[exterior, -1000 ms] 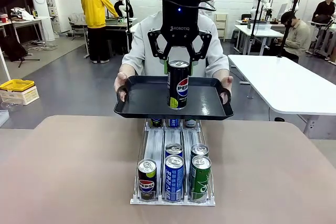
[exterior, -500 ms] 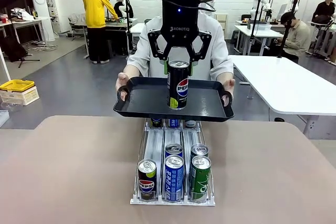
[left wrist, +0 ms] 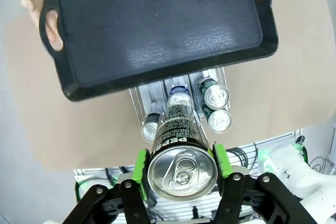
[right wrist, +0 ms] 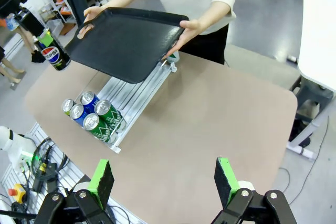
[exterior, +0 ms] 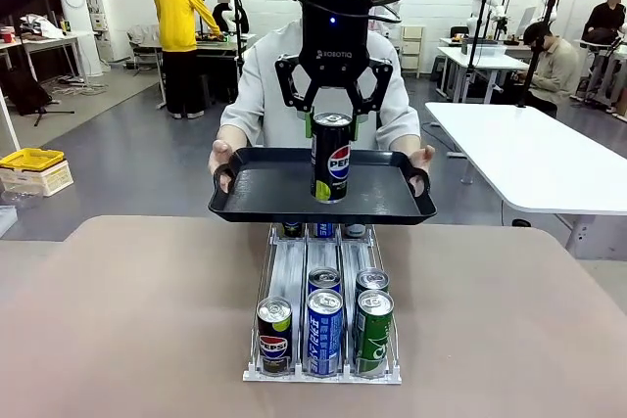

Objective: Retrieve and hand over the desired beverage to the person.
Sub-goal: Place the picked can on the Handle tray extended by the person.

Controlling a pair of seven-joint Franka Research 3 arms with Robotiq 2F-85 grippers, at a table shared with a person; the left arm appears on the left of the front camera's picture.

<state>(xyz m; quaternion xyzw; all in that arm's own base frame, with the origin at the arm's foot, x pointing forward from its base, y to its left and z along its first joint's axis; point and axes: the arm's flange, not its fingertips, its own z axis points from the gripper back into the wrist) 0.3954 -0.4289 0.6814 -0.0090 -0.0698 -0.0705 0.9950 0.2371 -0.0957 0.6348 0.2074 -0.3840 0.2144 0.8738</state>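
Note:
My left gripper (exterior: 333, 126) is shut on a black Pepsi can (exterior: 331, 159), gripping it near the top and holding it upright in the air. In the left wrist view the green pads clamp the can (left wrist: 181, 150) on both sides. The person (exterior: 265, 75) in a light grey top holds a flat black tray (exterior: 265, 210) by both handles at the table's far edge. The can (right wrist: 55, 56) hangs just short of the tray's (right wrist: 126, 40) near edge, apart from it. My right gripper (right wrist: 165, 182) is open, high above the table.
A metal can rack (exterior: 291, 261) lies on the brown table (exterior: 127, 310) below the tray, with several cans at its near end and more under the tray. White tables and other people stand farther back.
The person has shifted a little to the left with the tray. The left gripper and the can have barely moved.

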